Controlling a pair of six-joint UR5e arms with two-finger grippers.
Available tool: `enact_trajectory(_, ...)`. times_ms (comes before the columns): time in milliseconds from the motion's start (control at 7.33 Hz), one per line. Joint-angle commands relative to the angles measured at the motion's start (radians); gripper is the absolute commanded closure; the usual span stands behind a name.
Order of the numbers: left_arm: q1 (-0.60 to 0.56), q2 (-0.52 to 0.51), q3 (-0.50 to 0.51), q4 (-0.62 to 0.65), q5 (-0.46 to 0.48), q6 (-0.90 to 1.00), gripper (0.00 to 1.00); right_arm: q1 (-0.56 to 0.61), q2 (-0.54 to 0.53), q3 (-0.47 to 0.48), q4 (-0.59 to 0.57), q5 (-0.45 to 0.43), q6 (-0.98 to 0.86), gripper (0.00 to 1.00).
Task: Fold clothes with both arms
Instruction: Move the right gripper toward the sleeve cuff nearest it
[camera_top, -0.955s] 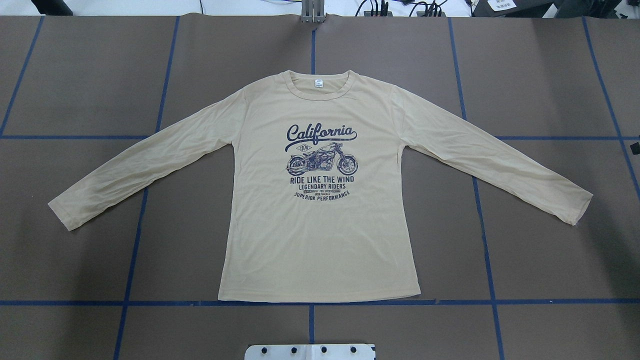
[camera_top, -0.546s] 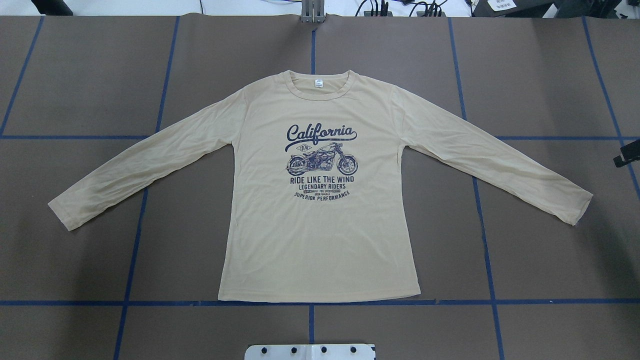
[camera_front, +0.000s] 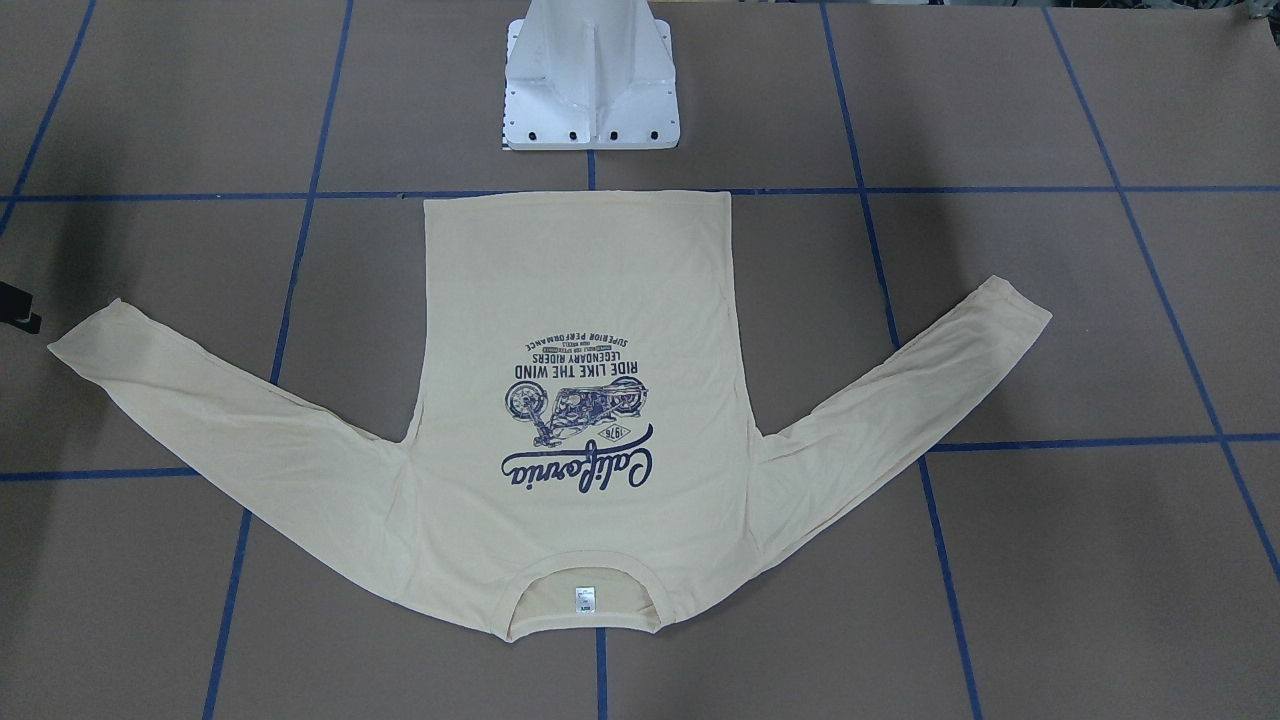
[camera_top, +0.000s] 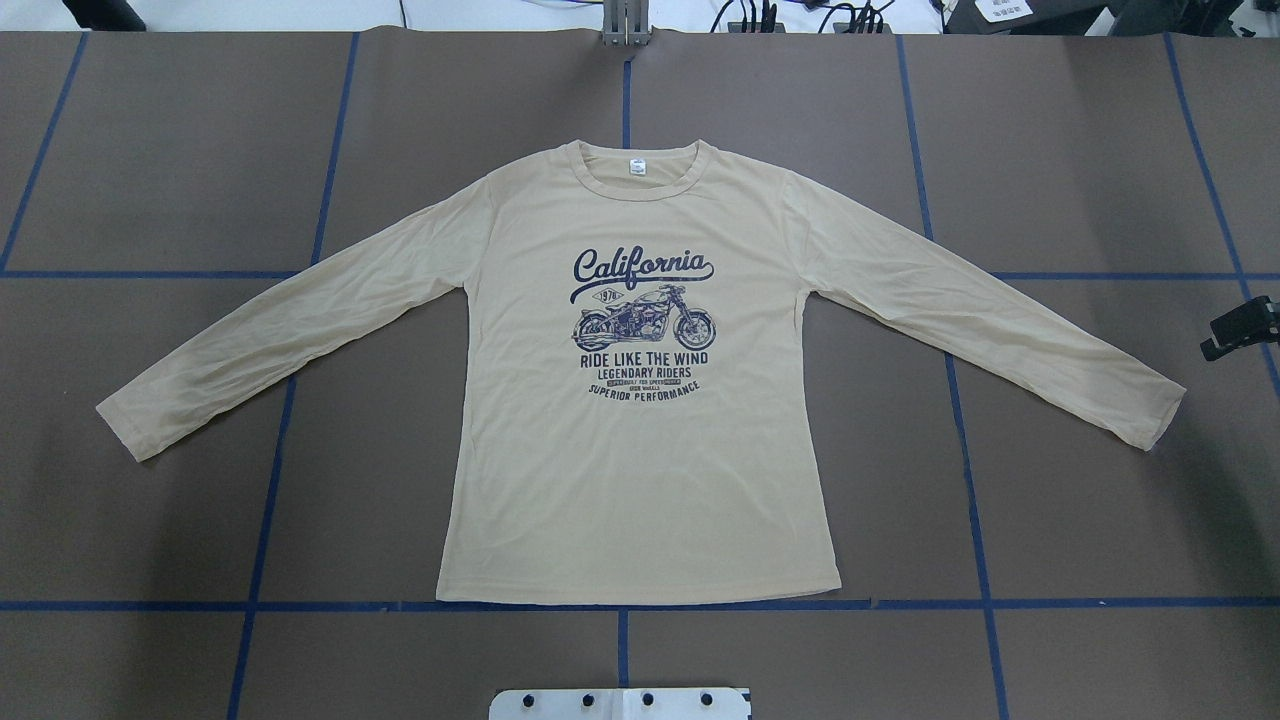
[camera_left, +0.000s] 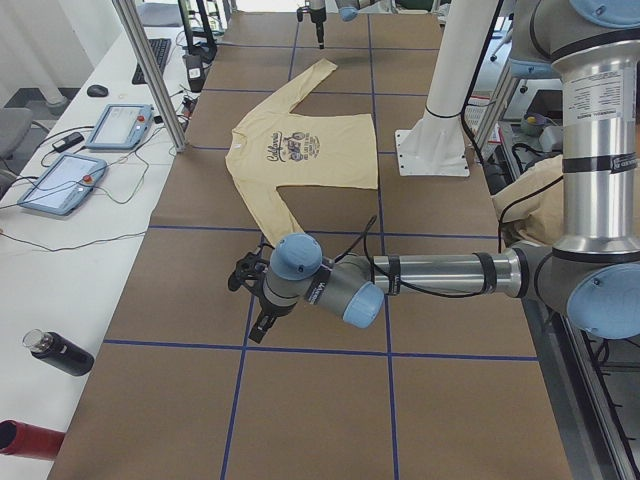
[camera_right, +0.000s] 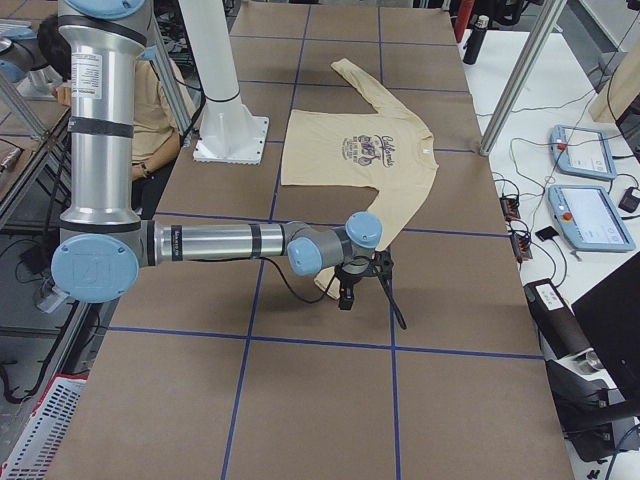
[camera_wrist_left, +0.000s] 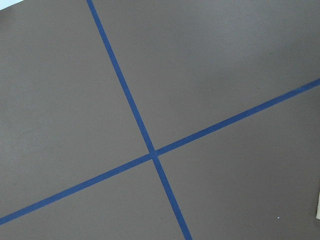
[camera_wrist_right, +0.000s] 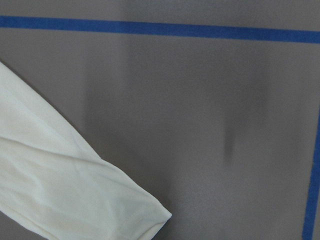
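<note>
Grippers first. Right gripper (camera_top: 1240, 328): black, hanging over bare brown table (camera_top: 1080, 520) just outside the cuff (camera_top: 1155, 415) of the sleeve on the robot's right, clear of the cloth; jaws too little seen to call parted or closed. Left gripper (camera_left: 255, 322): caught by the side camera only, pointing down near the other sleeve's cuff (camera_left: 274, 238), over a crossing of blue tape (camera_wrist_left: 152, 152) — no telling whether spread or closed. Behind each, a silver-grey forearm stretched low and level: right arm (camera_right: 220, 243), left arm (camera_left: 440, 275). Between them, T-shirt (camera_top: 640, 480) flat on the table, navy print (camera_top: 643, 330) upward. Long axis from hem to collar straight away from the robot: hem nearest the white pedestal base (camera_front: 590, 90), collar and neck label (camera_top: 636, 167) at the far end. Sleeves spread wide to both sides, slanting back toward the robot's side — cuffs roughly level with the lower chest.
</note>
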Motion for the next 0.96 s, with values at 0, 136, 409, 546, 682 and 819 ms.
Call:
enact_trajectory(0,0.002,-0.001,0.0,0.0,0.0,0.0,0.01,-0.041,0.074,-0.083,0.002,-0.004,0.0,0.01)
enact_trajectory(136,0.002,-0.001,0.0,0.0,0.0,0.0,0.01,-0.054,0.091,-0.095,0.0,-0.004,0.0,0.01)
enact_trajectory(409,0.002,-0.001,0.0,0.0,0.002,0.0,0.01,-0.055,0.084,-0.094,0.0,-0.001,0.0,0.02)
enact_trajectory(546,0.002,-0.001,-0.002,-0.002,0.002,0.0,0.01,-0.06,0.079,-0.094,0.0,-0.001,-0.001,0.04)
enact_trajectory(682,0.003,-0.001,-0.002,-0.002,0.002,0.0,0.01,-0.061,0.074,-0.097,0.0,-0.001,-0.004,0.06)
enact_trajectory(819,0.002,-0.001,-0.002,-0.002,0.002,0.0,0.01,-0.066,0.074,-0.105,0.0,0.0,-0.008,0.08)
